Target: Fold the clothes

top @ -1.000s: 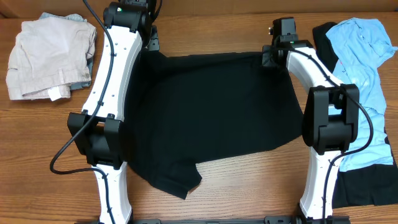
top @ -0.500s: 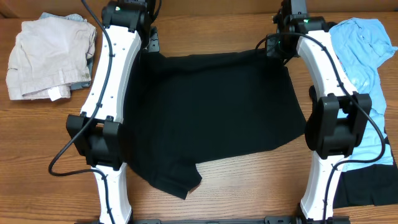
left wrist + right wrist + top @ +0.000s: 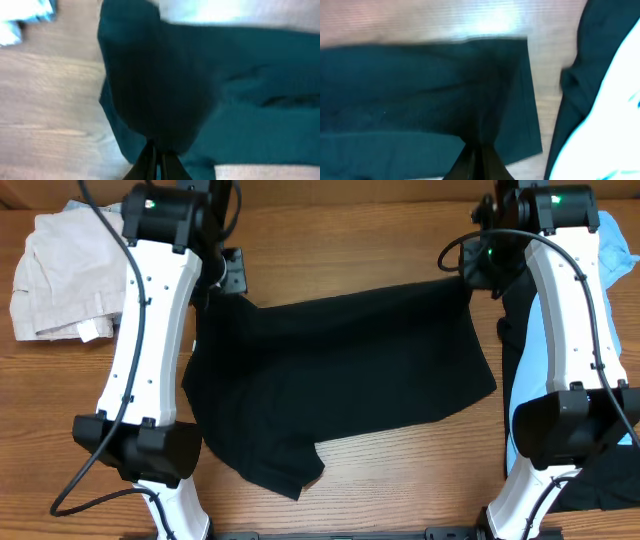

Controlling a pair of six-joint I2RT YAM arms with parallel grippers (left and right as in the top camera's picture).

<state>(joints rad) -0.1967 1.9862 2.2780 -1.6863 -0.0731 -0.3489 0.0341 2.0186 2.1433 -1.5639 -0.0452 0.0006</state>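
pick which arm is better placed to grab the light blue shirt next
Right: the light blue shirt lies just beside the right pincer; the left pincer grips the opposite corner of the black garment.

The large black garment (image 3: 340, 380) is lying spread across the middle of the tabletop, its two far corners being held pinched, and one sleeve is pointing toward the near edge. The light blue shirt (image 3: 620, 250) is lying crumpled along the right edge, overlapping another black piece (image 3: 516, 365).

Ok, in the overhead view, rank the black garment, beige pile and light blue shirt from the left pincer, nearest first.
1. Black garment, gripped by the left pincer.
2. Beige pile, to its left.
3. Light blue shirt, far right.
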